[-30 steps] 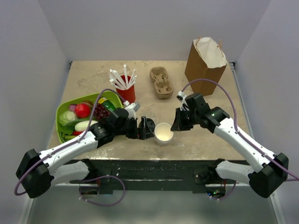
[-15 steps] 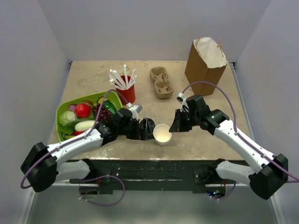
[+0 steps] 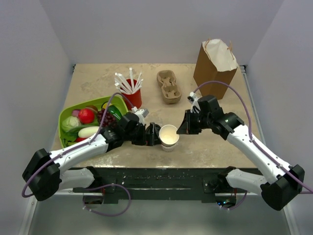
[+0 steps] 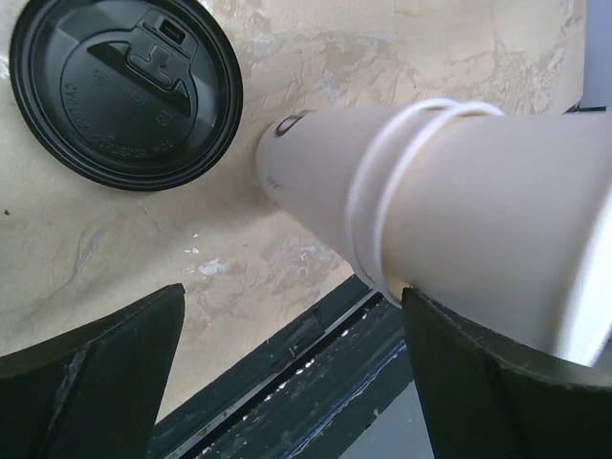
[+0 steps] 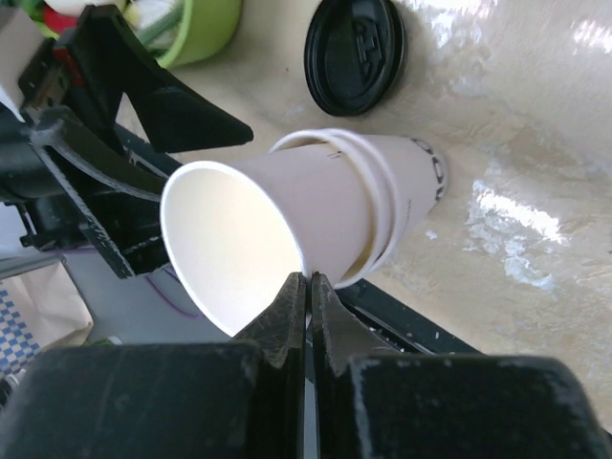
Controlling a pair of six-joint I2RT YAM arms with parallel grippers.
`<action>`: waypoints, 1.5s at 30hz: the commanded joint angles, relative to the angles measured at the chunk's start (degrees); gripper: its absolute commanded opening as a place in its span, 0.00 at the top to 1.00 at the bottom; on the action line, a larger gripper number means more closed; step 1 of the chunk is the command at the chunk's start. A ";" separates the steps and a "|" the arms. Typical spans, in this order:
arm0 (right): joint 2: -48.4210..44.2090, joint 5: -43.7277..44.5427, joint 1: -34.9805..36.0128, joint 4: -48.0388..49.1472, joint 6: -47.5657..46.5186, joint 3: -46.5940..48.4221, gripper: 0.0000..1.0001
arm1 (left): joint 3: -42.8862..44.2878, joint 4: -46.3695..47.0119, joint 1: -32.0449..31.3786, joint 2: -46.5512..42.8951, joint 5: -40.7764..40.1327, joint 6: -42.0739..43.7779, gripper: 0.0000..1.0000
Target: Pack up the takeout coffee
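A: Two claws at the cups. What's your read?
B: Your right claw (image 5: 308, 287) is pinched together on the rim of the top white paper cup (image 5: 253, 234). That cup sits partly out of the nested white paper cups (image 5: 406, 201) under it. The stack's base is on the beige stone-look counter (image 4: 402, 57), near the front edge.
A: Left side?
B: Your left claw (image 4: 292, 296) is spread apart, both fingers to the left of the stack. Can't tell if either finger touches it.
A: Lid?
B: Round black plastic sip lid (image 4: 124, 91) lies flat on the counter just beside the stack's base, on no cup. Brown paper bag (image 3: 214, 63) stands far right, well apart, with the moulded cardboard cup carrier (image 3: 169, 87) left of it.
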 commanded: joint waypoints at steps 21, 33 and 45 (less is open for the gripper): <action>2.58 12.02 -11.59 -6.19 -7.59 22.71 1.00 | 15.21 -12.67 1.84 -9.67 -16.20 5.78 0.00; 17.60 9.11 -14.16 9.99 -5.74 12.15 1.00 | 11.78 -13.72 4.74 -9.67 -16.03 5.60 0.00; 24.39 12.61 -14.25 10.88 -5.84 11.89 0.92 | 9.76 -10.82 5.09 -6.77 -10.14 6.30 0.00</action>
